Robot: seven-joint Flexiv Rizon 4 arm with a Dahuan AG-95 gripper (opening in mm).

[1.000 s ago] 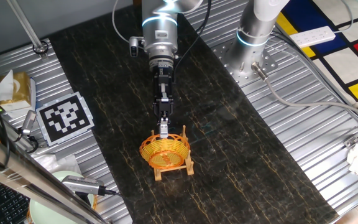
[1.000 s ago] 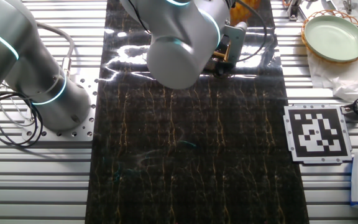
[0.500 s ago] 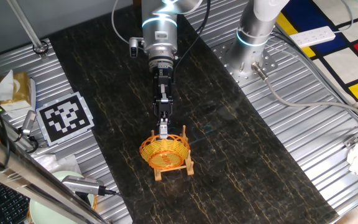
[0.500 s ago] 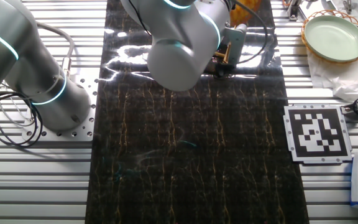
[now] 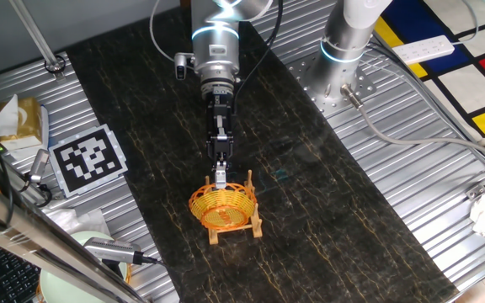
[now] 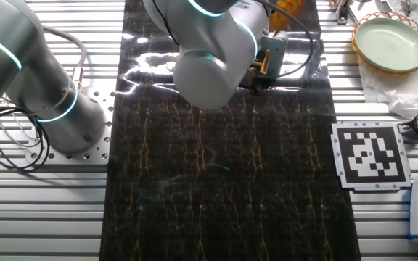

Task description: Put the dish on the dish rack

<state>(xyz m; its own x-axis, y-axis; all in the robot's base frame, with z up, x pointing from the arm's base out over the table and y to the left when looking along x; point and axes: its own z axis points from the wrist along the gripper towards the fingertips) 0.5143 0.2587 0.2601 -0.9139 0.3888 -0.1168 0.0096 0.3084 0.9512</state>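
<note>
Dish first: the small round orange-yellow woven-lattice bowl (image 5: pixel 223 206) sits on top of the little light-wood pegged rack (image 5: pixel 236 225), on the dark marbled surface (image 5: pixel 327 210). It looks light and fairly stiff, with an open weave that would catch rather than slip; the thin rim is the natural place to pinch it. The arm's fingers (image 5: pixel 221 178) stand upright at the far rim, and I cannot tell whether they grip it. From the other side the arm hides everything.
</note>
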